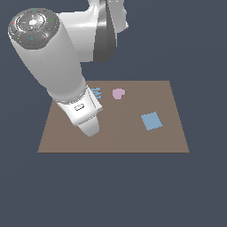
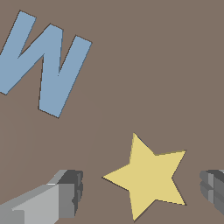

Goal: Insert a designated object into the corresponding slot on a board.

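Tool fingers spread apart, straddling the yellow star on the board; best to centre, then close evenly.

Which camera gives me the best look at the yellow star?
The wrist view. There the yellow star lies whole and flat on the brown board, between the fingers of the open gripper. The exterior view shows nothing of the star; the arm's body blocks that part of the board.
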Controlling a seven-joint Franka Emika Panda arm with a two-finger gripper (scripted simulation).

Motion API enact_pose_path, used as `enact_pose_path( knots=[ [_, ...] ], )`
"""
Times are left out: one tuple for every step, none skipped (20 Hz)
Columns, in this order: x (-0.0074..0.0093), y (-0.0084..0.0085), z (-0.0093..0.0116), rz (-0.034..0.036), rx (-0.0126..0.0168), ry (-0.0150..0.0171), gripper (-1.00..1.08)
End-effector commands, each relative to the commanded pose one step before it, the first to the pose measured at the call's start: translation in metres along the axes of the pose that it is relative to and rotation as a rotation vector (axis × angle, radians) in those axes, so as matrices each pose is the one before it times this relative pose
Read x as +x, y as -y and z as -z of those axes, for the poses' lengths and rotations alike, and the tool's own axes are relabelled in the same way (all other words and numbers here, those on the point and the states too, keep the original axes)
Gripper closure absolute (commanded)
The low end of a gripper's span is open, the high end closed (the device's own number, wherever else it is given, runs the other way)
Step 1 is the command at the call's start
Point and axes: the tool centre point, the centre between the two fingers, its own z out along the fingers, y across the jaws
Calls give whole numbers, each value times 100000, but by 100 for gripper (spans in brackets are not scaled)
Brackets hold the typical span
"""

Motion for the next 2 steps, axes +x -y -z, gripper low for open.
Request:
enact_pose_path(
  knots=[
    [-5, -4, 1, 4, -11, 15, -92],
    [0, 0, 0, 0, 0, 0, -92]
  ],
)
